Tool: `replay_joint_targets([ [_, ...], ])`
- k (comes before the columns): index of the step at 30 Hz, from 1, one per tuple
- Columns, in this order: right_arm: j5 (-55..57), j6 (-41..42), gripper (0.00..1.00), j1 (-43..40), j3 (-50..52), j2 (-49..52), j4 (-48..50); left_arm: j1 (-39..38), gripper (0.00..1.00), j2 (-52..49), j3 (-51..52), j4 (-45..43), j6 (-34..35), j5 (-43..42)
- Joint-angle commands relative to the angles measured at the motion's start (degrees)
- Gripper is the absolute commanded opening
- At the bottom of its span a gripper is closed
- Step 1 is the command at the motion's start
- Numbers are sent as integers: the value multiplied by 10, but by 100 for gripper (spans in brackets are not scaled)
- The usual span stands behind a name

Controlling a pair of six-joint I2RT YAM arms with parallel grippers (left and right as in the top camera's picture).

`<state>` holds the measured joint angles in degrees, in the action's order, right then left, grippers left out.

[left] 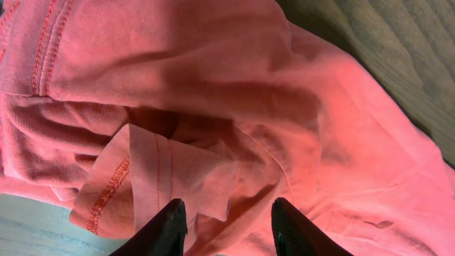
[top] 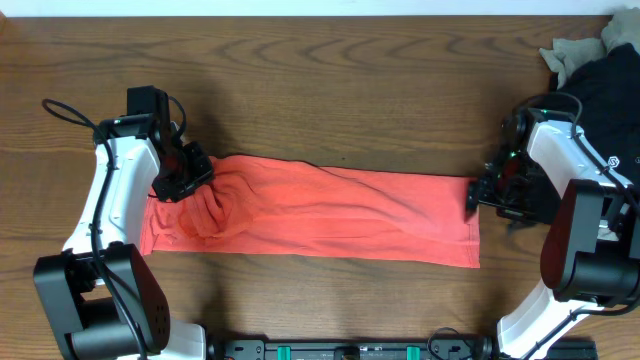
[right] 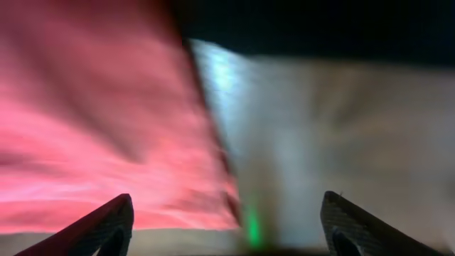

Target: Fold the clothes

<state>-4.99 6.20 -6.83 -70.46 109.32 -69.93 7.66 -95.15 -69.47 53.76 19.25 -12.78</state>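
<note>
Fingertips of my left gripper (left: pixel 227 229) stand spread over a bunched, hemmed fold of the coral-red T-shirt (left: pixel 213 107), which lies as a long band across the middle of the counter (top: pixel 330 90), its crumpled end toward the left edge. My right gripper (right: pixel 231 231), blurred, is spread wide at the band's right end, with bare wood beside it. Beyond that arm, a black garment (top: pixel 612 85) and a beige piece (top: pixel 572 50) are piled in the far right corner.

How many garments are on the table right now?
3: coral-red shirt stretched across the middle; black garment and beige piece piled at the far-right corner. Others may be hidden beneath.
</note>
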Motion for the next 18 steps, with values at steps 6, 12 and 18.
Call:
replay_joint_targets([
  [6, -96, -71, 81, -3, 27, -3, 71, 0, 42, 0, 6, 2, -8, -1],
  [12, -94, -69, 81, -3, 80, -3, 110, 0, 42, 0, 6, 2, -8, 0],
  [18, -95, -60, 44, -3, 120, -3, 137, 0, 42, 0, 6, 2, -8, -1],
])
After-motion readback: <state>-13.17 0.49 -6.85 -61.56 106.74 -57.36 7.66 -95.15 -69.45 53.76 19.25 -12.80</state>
